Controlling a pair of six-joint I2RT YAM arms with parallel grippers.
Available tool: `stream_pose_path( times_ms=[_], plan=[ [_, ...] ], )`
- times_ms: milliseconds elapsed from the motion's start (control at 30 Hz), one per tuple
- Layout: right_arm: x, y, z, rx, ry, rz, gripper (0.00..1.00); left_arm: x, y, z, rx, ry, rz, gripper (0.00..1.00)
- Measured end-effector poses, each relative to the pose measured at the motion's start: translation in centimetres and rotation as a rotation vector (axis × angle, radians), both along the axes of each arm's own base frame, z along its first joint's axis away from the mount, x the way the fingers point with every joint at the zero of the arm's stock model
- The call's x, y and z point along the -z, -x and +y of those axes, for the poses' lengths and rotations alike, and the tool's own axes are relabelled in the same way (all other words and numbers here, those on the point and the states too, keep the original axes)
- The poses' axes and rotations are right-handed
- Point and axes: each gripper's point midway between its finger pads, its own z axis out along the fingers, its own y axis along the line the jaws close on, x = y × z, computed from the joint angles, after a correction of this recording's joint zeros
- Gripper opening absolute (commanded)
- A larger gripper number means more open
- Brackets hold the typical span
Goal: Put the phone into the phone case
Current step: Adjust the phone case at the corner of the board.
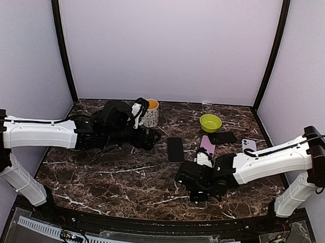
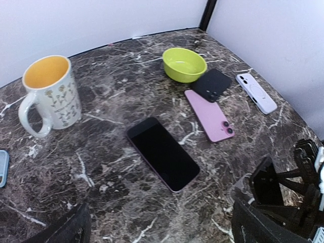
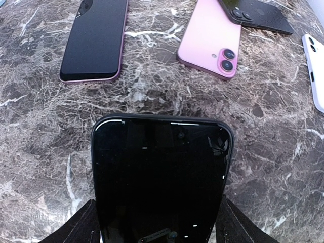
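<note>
Your left gripper (image 2: 154, 230) has its fingers wide apart by the mug (image 2: 50, 91), which shows its yellow inside. A dark phone (image 2: 162, 152) lies flat (screen up). Your right gripper (image 3: 159, 223) is clamped on a black phone (image 3: 159, 172) above the table. The green bowl (image 2: 185, 73) shows its bare bottom; another black phone (image 2: 212, 84) lies just beside it.

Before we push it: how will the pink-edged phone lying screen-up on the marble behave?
Likely stiff: the pink-edged phone is a thin flat slab. It probably slides rather than tips, since it lies flat on the glossy marble table. Pinching it from above looks hard: its edges sit flush, leaving little to grab.
</note>
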Motion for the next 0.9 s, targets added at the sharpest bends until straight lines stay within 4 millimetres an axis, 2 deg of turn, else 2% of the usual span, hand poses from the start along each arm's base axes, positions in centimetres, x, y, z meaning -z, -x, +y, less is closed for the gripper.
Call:
stream_pose_path(
  times_ms=[167,533,900],
  plan=[
    [0.3,-0.3,0.3,-0.023,0.014,0.012,0.21,0.2,-1.7,1.7,-0.059,-0.011,0.002,0.99],
    [1.7,0.4,1.2,-0.02,0.004,0.09,0.2,0.5,-1.5,1.7,-0.05,-0.025,0.01,0.99],
    [2.5,1.0,1.0,0.015,-0.019,0.126,0.2,0.6,-1.4,1.7,-0.043,-0.025,0.012,0.99]
  ],
)
